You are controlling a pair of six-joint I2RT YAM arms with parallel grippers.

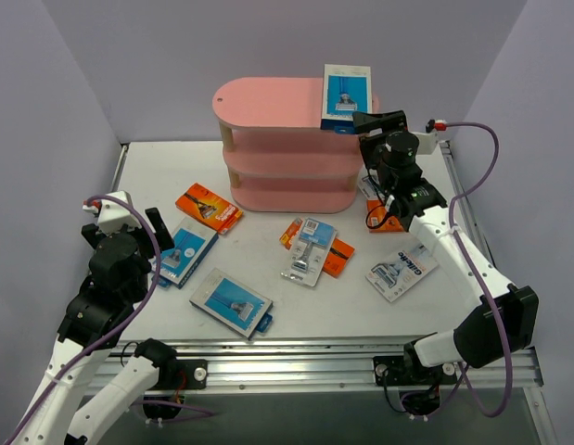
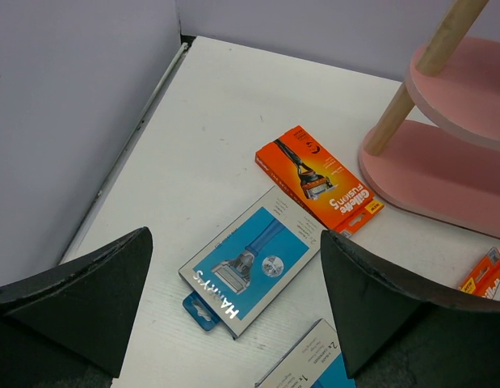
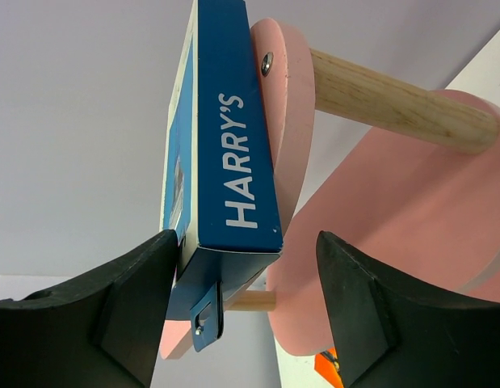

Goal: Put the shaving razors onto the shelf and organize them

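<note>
One blue-and-white razor box (image 1: 347,95) lies on the right end of the pink shelf's top board (image 1: 268,100). My right gripper (image 1: 376,121) is at that box's near edge. In the right wrist view the box (image 3: 225,145) sits between the open fingers (image 3: 245,242); the left finger touches it and the right finger stands apart. My left gripper (image 1: 161,250) hangs open over another blue box (image 2: 254,259) on the table, holding nothing. An orange card (image 2: 318,178) lies just beyond it.
On the table lie a third blue box (image 1: 231,302), a clear blister pack (image 1: 310,250) lying over orange cards (image 1: 338,258), a blister pack (image 1: 401,271) at the right, and an orange card (image 1: 390,222) under the right arm. The shelf's lower boards (image 1: 287,165) hold nothing I can see.
</note>
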